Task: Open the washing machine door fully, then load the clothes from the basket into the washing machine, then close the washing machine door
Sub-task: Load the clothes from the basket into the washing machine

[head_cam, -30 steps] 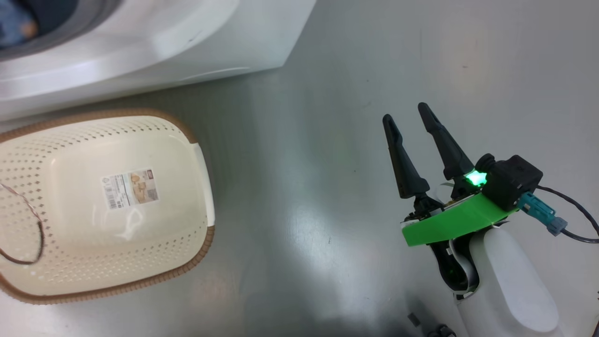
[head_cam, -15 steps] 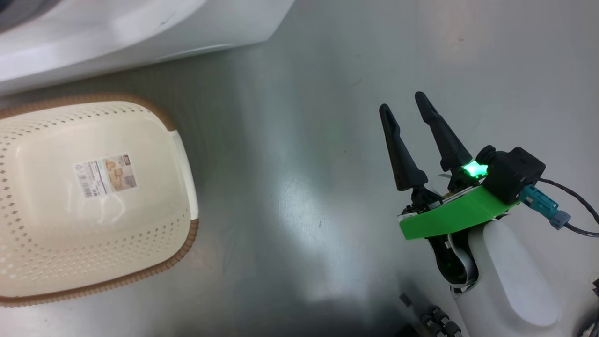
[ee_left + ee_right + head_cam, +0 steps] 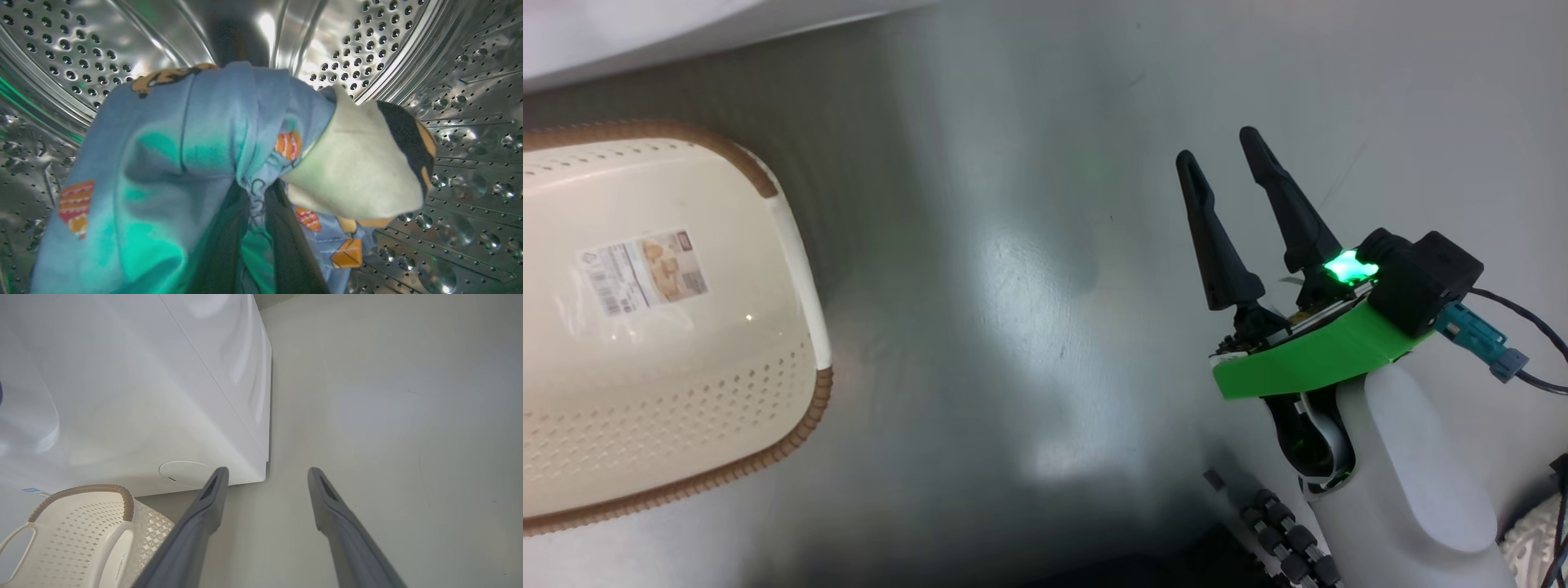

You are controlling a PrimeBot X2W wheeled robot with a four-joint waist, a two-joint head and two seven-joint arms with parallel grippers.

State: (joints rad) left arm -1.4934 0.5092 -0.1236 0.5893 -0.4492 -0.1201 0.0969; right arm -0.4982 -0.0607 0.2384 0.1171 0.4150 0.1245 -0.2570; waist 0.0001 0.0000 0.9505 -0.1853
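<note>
Inside the washing machine's steel perforated drum [image 3: 449, 122], my left gripper [image 3: 256, 204] is shut on the clothes [image 3: 184, 155], light blue fabric with orange figures, bunched over its dark fingers [image 3: 286, 245]. A white and black patch of fabric [image 3: 359, 171] hangs at the right. The cream basket [image 3: 792, 437] lies on the floor at the left, its labelled bottom bare. My right gripper [image 3: 1218, 143] hovers open over the floor right of the basket. In the right wrist view it [image 3: 268, 470] points past the washing machine's [image 3: 143, 396] corner, with the basket [image 3: 126, 500] lower left. The washing machine door is out of view.
The washer's white lower front [image 3: 645, 33] runs along the top left of the head view, its round service cap [image 3: 186, 473] showing only in the right wrist view. Shiny grey floor [image 3: 1013, 286] spreads between basket and right arm. Black rollers of my base [image 3: 1282, 523] show at the bottom.
The head camera has swung, so basket and washer sit further left and higher in the picture. My right gripper stays open in about the same place.
</note>
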